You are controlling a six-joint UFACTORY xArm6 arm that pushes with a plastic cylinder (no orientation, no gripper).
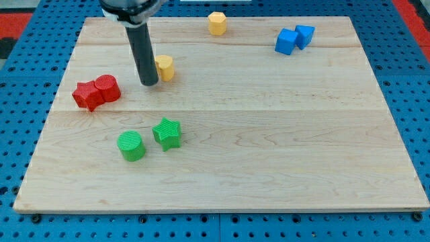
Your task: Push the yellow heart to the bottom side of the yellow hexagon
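Tip (149,83) of my bare rod, gripping nothing, touches yellow heart (164,67) near tabletop's top-left; yellow hexagon (217,23) at top edge.

Blue perforated surface (20,134) under wooden board (269,148)

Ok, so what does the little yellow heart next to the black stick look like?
The yellow heart is a small, chunky block, plain yellow, looking like plastic. It sits flat on the wooden board, toward the view's upper left. My tip is right at its left side, hiding its edge, so actual contact can't be confirmed. No other block touches it.
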